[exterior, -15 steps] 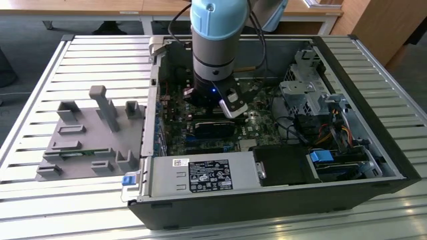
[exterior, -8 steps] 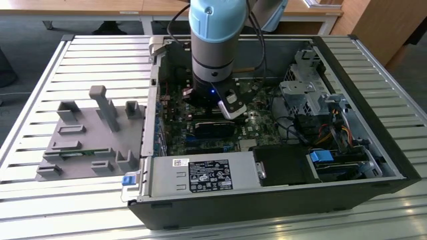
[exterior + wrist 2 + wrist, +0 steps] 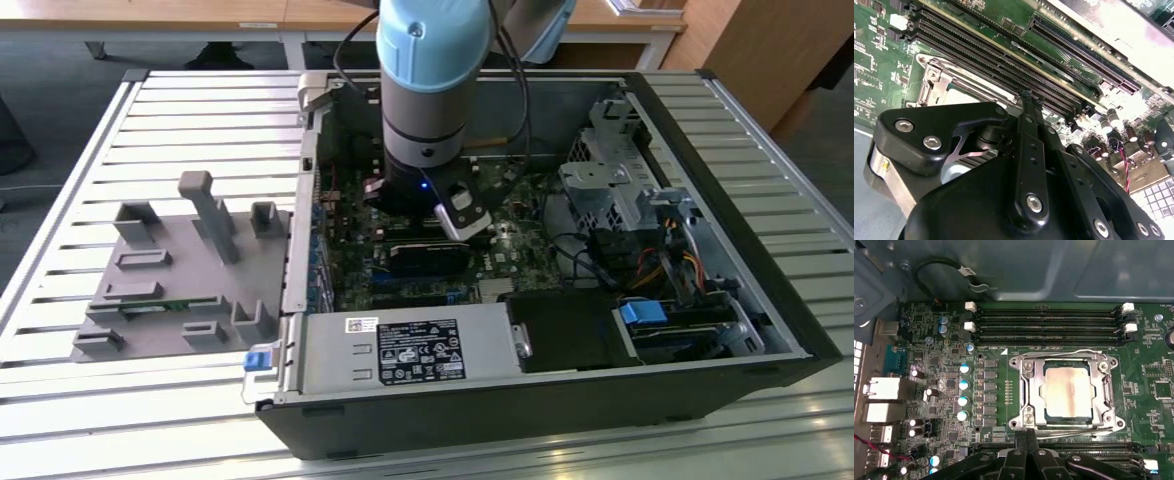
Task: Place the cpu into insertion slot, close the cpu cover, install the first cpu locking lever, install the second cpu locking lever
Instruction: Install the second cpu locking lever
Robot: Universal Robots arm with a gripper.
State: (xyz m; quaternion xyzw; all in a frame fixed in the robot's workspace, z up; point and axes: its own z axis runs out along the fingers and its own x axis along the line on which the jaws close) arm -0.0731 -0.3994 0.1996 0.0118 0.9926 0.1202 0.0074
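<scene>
- Gripper (image 3: 1026, 440) fingers pressed together, nothing pinched; in the first wrist view the joined tips sit at the near edge of the insertion slot (image 3: 1069, 390), at or touching the thin wire lever that runs along that edge.
- In the second wrist view the same closed tip (image 3: 1026, 97) points at the socket frame beside the memory slots (image 3: 1004, 65).
- The cpu (image 3: 1068, 390) is already seated in the slot, dull silver face up and square to the frame.
- The cpu cover (image 3: 1026, 390) is down flat around the chip, which shows through its window.
- Wire locking levers (image 3: 1064, 354) lie along the frame edges; cannot tell whether each is hooked under its catch.
- Judgement: the step in hand is lever work, using the closed fingers as a pusher.
- To do it well, I'd say: keep the tip on the wire only, off the chip face and cover; press down and sideways toward the catch, slowly.
- Risk: the tip slipping onto the memory slots or the green board (image 3: 929, 365).
- In the exterior view the arm (image 3: 427, 90) reaches down into the open computer case (image 3: 747, 330), which sits on a slatted table (image 3: 80, 420).
</scene>
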